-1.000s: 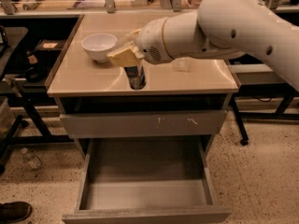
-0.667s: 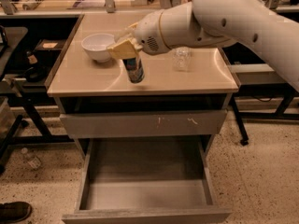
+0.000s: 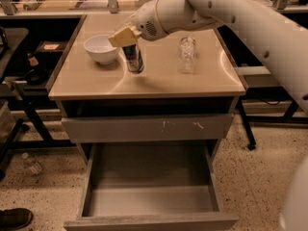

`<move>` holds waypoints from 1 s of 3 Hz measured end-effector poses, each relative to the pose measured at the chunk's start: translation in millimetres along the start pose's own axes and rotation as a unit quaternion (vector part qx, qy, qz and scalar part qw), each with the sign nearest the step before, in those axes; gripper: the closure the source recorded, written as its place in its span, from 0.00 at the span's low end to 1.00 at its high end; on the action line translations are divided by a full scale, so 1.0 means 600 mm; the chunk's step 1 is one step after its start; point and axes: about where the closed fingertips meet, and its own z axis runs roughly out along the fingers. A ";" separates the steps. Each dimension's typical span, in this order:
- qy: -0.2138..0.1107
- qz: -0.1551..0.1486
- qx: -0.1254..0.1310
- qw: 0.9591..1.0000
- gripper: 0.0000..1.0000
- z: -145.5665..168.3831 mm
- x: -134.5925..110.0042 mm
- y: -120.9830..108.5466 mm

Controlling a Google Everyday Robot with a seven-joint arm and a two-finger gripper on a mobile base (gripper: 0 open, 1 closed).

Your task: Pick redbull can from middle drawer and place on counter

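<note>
The redbull can (image 3: 134, 59) stands upright over the left middle of the beige counter (image 3: 163, 81), at or just above its surface, right of a white bowl (image 3: 101, 48). My gripper (image 3: 127, 38), with tan fingers (image 3: 120, 36), is shut on the can's top and reaches in from the upper right on the white arm. Below, the middle drawer (image 3: 151, 201) is pulled out, and its grey floor is bare.
A clear crinkled bottle (image 3: 186, 54) stands on the counter to the right of the can. A closed drawer front with white scuffs (image 3: 147, 127) sits above the open drawer. A black table (image 3: 19, 66) stands at left. A shoe (image 3: 14, 218) is on the floor.
My gripper has carried the can a little farther back and left over the counter, toward the bowl. The bottle, partly hidden behind the arm before, now shows fully.
</note>
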 end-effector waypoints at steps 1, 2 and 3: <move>0.010 0.011 -0.018 1.000 1.00 0.017 0.002 -0.038; 0.018 0.022 -0.033 0.999 1.00 0.026 0.005 -0.068; 0.025 0.040 -0.046 0.998 1.00 0.032 0.023 -0.090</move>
